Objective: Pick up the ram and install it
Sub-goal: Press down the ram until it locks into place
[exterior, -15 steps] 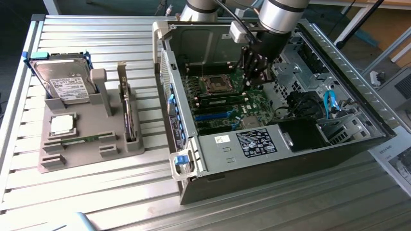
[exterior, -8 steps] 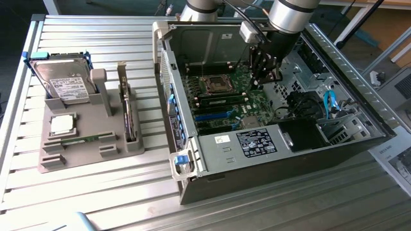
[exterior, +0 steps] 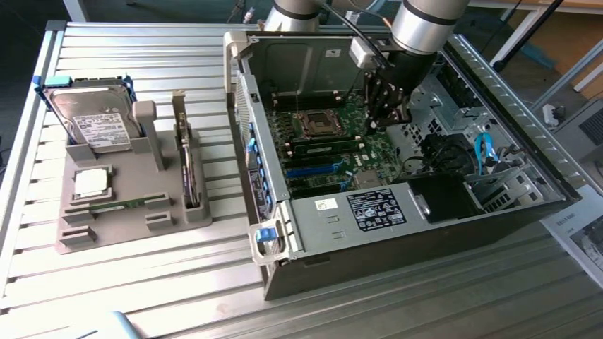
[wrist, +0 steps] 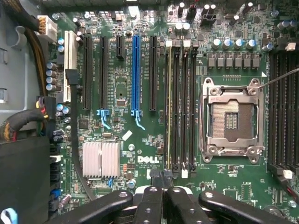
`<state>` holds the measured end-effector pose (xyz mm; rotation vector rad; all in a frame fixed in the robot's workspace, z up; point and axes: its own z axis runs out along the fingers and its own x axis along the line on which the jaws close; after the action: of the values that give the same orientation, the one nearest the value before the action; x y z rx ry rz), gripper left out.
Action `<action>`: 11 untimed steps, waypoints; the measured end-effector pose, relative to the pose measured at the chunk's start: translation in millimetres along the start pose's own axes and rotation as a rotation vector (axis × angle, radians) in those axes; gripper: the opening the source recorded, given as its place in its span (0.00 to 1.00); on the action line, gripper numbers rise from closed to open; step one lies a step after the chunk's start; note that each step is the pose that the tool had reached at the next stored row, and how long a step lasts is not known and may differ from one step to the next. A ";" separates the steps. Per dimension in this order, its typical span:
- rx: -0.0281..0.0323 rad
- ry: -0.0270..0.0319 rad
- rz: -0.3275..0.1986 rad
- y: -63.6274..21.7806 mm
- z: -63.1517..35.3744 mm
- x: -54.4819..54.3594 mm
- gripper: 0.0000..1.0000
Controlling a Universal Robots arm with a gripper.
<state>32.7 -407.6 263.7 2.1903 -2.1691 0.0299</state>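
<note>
The claw (exterior: pixel 391 116) hangs inside the open computer case (exterior: pixel 311 244), low over the green main board. In the wrist view its two fingers (wrist: pixel 161 189) are pressed together, and I can see no board clamped between them. The tips are just beside the end of the long memory slots (wrist: pixel 180 107), one of which has a ram stick standing in it, and next to those is the open processor socket (wrist: pixel 232 119).

The ram (exterior: pixel 121 205) seems to be the stick already set in the memory slot, and another thin green stick lies flat in the grey holder (exterior: pixel 113 236) on the bench (exterior: pixel 141 296). It is on the exterior view's left, well apart from the case and from the claw. The hard drive (exterior: pixel 94 120) stands in the same holder behind it.

So I judge that the picking up is done and the ram is set in its slot, but still has to be pressed in. This step calls for the fingers to be closed and to press down on the stick in the slot. The stick is thin and stands in its slot, so the push must be exact.
</note>
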 end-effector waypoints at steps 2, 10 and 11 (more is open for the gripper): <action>0.0000 0.0001 0.000 -0.1 6.0 -0.4 0.11; 0.0000 0.0003 0.000 -0.4 16.3 -2.0 0.11; 0.0000 0.0001 0.000 -0.4 17.0 -2.9 0.11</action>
<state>32.6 -405.6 246.5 2.1900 -2.1694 0.0300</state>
